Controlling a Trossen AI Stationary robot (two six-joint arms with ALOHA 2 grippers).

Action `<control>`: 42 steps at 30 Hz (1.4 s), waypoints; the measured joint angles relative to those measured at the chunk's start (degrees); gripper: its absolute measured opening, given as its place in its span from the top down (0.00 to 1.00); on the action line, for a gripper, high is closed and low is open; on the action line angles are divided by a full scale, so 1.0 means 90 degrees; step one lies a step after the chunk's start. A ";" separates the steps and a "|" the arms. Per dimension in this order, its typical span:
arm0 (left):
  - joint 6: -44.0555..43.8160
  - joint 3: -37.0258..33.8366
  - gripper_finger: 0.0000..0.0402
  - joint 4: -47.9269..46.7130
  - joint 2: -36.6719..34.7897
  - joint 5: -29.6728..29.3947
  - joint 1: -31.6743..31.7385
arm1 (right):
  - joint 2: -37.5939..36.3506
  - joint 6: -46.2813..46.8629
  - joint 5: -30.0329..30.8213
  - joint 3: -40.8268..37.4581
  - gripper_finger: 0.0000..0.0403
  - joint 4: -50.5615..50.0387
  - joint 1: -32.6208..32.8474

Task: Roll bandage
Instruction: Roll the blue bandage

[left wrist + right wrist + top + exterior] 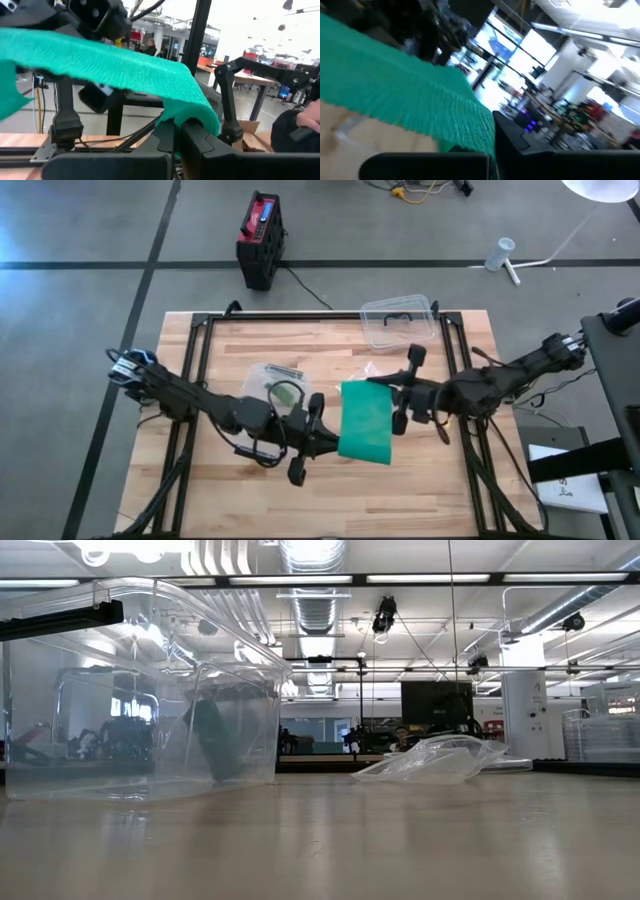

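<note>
Both hands are holding the green bandage (366,423) stretched above the wooden surface (420,480). The left hand (318,430) is clamping one edge. The right hand (400,395) is clamping the opposite edge.

Bandage (366,422) green crinkled matt cloth; worktop (420,490) pale smooth wood; container (398,321) clear glossy plastic

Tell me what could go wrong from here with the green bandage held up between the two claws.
The green bandage hangs above the table, pinched at its edges by the left claw and right claw, both shut. One edge might slip free and the strip drop. It sags and creases, so it may roll unevenly. The plastic wrapper lies close under the right claw and could get dragged.
</note>
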 joint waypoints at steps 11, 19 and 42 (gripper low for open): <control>-0.0476 0.0000 1.00 0.1294 0.0671 -0.0321 0.0442 | -0.0063 -0.0379 -0.0653 0.0021 1.00 -0.0084 0.0006; -0.0592 0.0000 1.00 0.1337 0.0822 -0.0321 0.0661 | -0.0090 -0.0907 -0.0340 0.0048 1.00 -0.0080 0.0008; -0.0666 0.0000 1.00 0.1236 0.0873 0.0209 0.0712 | -0.0101 -0.1210 -0.0065 0.0494 1.00 -0.0363 0.0049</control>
